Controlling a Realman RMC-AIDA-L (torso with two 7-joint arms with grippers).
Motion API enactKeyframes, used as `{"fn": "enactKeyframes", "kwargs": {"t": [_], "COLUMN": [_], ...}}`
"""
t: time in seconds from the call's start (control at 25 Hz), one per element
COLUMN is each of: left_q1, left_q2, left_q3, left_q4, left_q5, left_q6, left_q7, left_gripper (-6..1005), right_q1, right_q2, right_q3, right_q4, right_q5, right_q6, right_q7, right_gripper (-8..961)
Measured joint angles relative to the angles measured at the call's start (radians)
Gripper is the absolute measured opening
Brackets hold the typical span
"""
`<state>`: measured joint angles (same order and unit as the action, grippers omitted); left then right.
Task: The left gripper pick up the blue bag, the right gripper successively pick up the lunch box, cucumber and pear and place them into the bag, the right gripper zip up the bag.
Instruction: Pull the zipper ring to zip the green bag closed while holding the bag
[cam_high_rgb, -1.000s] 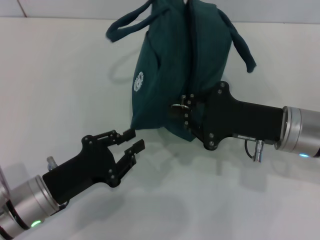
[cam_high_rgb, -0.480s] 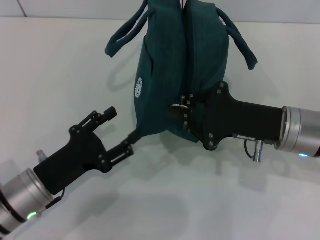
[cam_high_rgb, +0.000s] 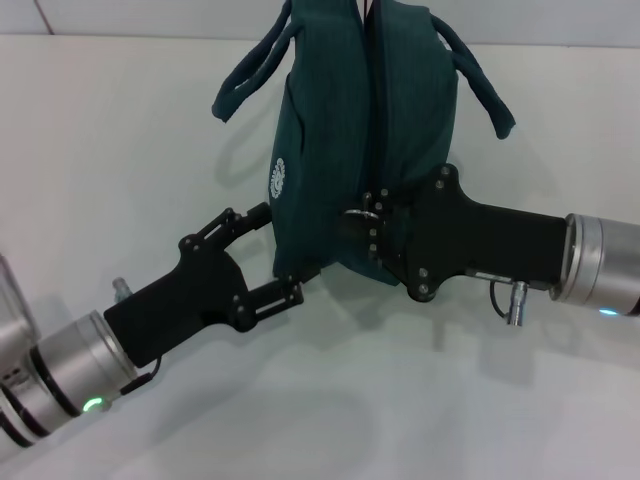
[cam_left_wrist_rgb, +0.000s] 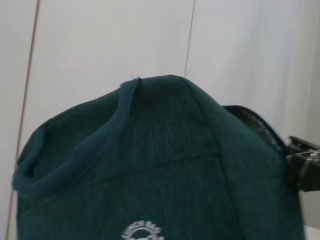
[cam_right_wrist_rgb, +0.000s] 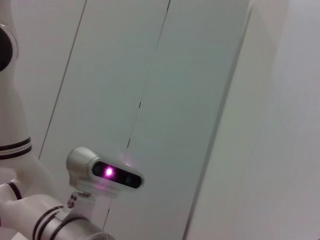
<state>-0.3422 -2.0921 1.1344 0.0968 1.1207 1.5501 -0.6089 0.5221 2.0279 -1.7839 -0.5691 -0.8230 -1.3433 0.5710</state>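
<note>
At the far middle of the white table (cam_high_rgb: 120, 150), the blue bag (cam_high_rgb: 345, 130) stood upright, its top running past the upper edge of the head view. Its long central zipper (cam_high_rgb: 372, 110) ran down the side that faced the robot, and a small white round logo (cam_high_rgb: 277, 178) sat on the panel to the left of that zipper. Two rope-like handles drooped away from the bag, one handle (cam_high_rgb: 245, 70) to the left of it and the other handle (cam_high_rgb: 480, 75) to the right.

The right gripper (cam_high_rgb: 368, 232) was pressed against the bag's lower front, just right of the zipper's lower end, with a metal ring pull (cam_high_rgb: 355, 214) at its tip. Its fingers were together. Its silver wrist (cam_high_rgb: 600, 270) reached in from the right of the bag.

The left gripper (cam_high_rgb: 276, 252) stood at the bag's lower left corner with its fingers spread wide apart: the upper one lay against the bag's side just below the logo, and the lower one reached the bottom edge of the bag. Neither was clamped on the fabric.

The lower part of the left wrist view was filled by the bag's teal cloth (cam_left_wrist_rgb: 165, 165), with the logo's upper edge at the frame's border.
</note>
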Motion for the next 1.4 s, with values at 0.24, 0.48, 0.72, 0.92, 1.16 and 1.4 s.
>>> {"fn": "enactKeyframes", "kwargs": {"t": [0.24,0.48,0.72,0.92,1.16,1.4], "left_q1": [-0.005,-0.009,-0.009,-0.009,-0.013,-0.018], "left_q2": [-0.006,-0.005,-0.006,-0.008,-0.008,-0.008], "left_q3": [-0.001,0.001,-0.001,-0.005,0.002,0.004], "left_q4": [0.000,0.001,0.002,0.001,0.001,0.001], "left_q5": [-0.025,-0.025,-0.023,-0.043,-0.033,-0.003], "left_q6": [-0.049,-0.043,-0.041,-0.040,-0.019,-0.015], "left_q7": [0.007,0.008,0.036,0.049,0.058,0.084], "left_gripper": [880,849,761,570,425,296], "right_q1": [-0.003,-0.009,-0.014,-0.017,-0.030,-0.041], "right_q2": [0.000,0.000,0.000,0.000,0.000,0.000], "right_q3": [-0.001,-0.002,-0.016,-0.053,-0.077,-0.093], "right_q4": [0.007,0.027,0.062,0.109,0.129,0.130], "right_q5": [0.008,0.026,0.076,0.170,0.198,0.204], "right_q6": [-0.002,-0.016,-0.063,-0.088,-0.083,-0.082], "right_q7": [-0.004,-0.012,-0.019,-0.024,-0.018,-0.023], "right_gripper": [32,33,33,32,32,32]}}
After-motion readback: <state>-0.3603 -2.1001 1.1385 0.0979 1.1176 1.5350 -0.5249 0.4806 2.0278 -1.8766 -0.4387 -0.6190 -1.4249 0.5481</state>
